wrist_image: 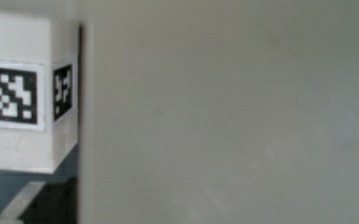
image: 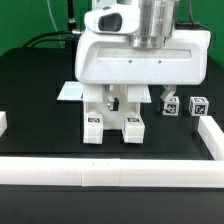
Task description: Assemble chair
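Gripper (image: 112,106) jaws wide apart, low over the tagged chair posts (image: 96,126), with two small tagged blocks (image: 171,104) at their 3 o'clock.

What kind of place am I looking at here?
Probably a robotics lab test bench: a black table fenced by white rails, a robot gripper hanging over it, and white blocks carrying square black-and-white tags.

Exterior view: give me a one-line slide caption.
The gripper hangs low over white tagged chair parts on a black table, white border rails framing the front edge.
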Robot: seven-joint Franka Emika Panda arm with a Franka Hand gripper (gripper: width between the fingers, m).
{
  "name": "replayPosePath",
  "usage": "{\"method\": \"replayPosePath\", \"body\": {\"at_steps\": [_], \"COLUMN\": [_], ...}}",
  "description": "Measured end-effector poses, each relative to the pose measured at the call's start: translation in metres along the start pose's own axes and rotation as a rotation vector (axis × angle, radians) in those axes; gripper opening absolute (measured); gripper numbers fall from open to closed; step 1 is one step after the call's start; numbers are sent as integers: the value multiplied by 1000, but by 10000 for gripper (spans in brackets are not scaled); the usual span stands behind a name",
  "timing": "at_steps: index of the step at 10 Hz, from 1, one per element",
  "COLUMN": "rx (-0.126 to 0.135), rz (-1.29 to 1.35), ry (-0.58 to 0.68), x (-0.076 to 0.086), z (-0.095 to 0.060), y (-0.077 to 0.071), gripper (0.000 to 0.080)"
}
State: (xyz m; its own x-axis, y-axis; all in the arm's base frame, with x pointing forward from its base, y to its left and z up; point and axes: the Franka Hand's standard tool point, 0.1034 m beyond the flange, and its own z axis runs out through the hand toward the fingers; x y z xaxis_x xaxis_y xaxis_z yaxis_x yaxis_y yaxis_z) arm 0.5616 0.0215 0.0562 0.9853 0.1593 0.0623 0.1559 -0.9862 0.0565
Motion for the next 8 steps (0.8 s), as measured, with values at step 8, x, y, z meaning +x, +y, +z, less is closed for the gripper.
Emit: {"method": "replayPosePath", "body": {"at_steps": [8], "rx": [1], "rz": [2], "ry": [32], "x": [30], "z": [-23], "y": [9], "gripper": [649]}}
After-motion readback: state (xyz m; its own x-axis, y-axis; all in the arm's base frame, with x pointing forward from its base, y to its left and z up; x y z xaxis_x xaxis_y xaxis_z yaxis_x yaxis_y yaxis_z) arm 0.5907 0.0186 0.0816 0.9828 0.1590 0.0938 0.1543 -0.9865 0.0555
